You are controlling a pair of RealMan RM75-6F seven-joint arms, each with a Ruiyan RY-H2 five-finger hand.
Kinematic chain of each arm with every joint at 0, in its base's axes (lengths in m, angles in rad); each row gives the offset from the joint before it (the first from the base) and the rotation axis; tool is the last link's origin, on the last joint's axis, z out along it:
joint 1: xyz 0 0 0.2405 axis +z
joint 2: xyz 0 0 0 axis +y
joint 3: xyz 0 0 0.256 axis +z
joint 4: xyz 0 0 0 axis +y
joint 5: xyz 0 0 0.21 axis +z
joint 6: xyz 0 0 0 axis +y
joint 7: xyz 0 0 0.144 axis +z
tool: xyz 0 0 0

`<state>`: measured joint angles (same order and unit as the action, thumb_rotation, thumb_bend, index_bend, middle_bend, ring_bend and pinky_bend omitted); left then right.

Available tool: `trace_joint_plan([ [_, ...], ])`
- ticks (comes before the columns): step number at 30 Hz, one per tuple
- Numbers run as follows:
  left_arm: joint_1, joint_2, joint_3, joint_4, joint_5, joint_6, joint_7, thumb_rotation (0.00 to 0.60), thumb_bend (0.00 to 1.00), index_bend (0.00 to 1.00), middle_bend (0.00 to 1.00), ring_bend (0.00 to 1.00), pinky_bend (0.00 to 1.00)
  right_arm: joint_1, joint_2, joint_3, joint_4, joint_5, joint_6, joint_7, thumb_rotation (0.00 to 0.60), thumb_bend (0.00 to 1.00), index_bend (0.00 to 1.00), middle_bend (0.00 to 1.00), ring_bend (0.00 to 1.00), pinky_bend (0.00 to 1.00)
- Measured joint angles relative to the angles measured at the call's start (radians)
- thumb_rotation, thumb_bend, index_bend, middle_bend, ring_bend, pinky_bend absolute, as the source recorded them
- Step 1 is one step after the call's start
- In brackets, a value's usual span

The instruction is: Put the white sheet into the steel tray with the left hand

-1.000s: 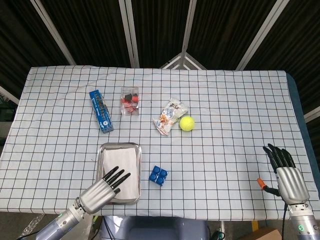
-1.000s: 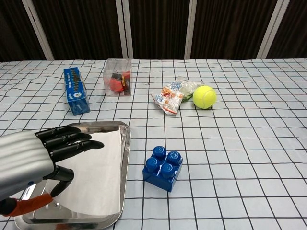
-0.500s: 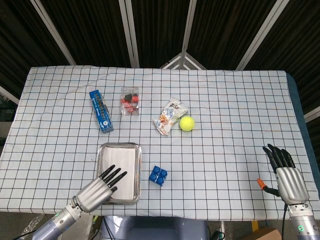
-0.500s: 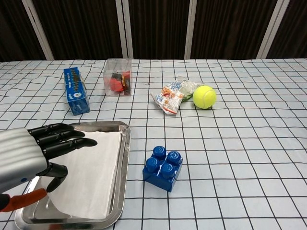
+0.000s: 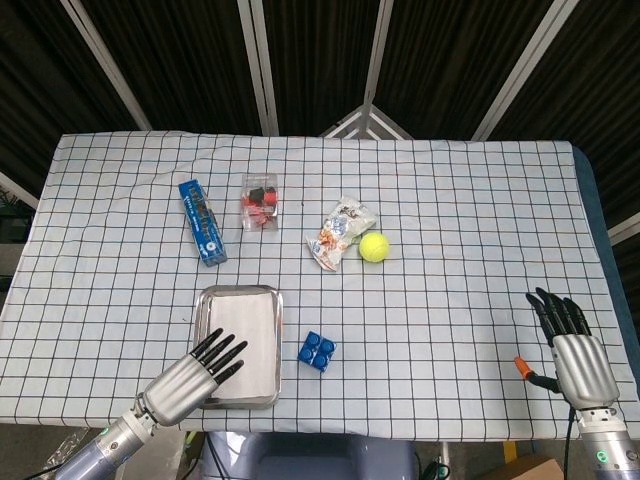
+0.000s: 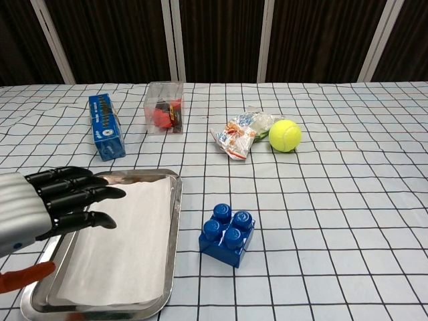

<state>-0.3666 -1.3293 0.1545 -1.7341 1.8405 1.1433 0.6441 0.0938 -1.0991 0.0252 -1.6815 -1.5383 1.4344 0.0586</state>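
Note:
The white sheet lies flat inside the steel tray near the table's front edge. My left hand hovers over the tray's near-left corner, fingers spread and straight, holding nothing. Its fingertips reach over the sheet's left part; I cannot tell if they touch it. My right hand is far off at the front right of the table, fingers extended and empty; the chest view does not show it.
A blue toy brick sits just right of the tray. Further back lie a blue box, a clear box of red parts, a snack packet and a yellow tennis ball.
My left hand has drawn back toward the near-left corner of the tray, uncovering more of the sheet. The sheet has settled flat inside the tray. The right hand has not moved.

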Motion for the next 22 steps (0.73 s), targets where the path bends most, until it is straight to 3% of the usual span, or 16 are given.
trace_joint_plan([
  [6, 0.027, 0.051, 0.014, -0.019, 0.009, 0.061, -0.03, 0.6, 0.34, 0.07, 0.0, 0.0, 0.0, 0.0, 0.0, 0.0, -0.001, 0.002, -0.001, -0.003, 0.6, 0.31, 0.0, 0.0, 0.0, 0.0],
  [13, 0.098, 0.075, 0.013, -0.011, -0.009, 0.199, -0.094, 0.6, 0.08, 0.0, 0.0, 0.0, 0.0, 0.001, -0.002, 0.0, 0.004, -0.003, 0.001, -0.012, 0.6, 0.31, 0.0, 0.0, 0.0, 0.0],
  [22, 0.28, 0.087, -0.029, 0.056, -0.112, 0.488, -0.238, 0.6, 0.04, 0.0, 0.0, 0.0, 0.0, -0.002, -0.015, 0.001, 0.027, -0.028, 0.028, -0.034, 0.6, 0.31, 0.0, 0.0, 0.0, 0.0],
])
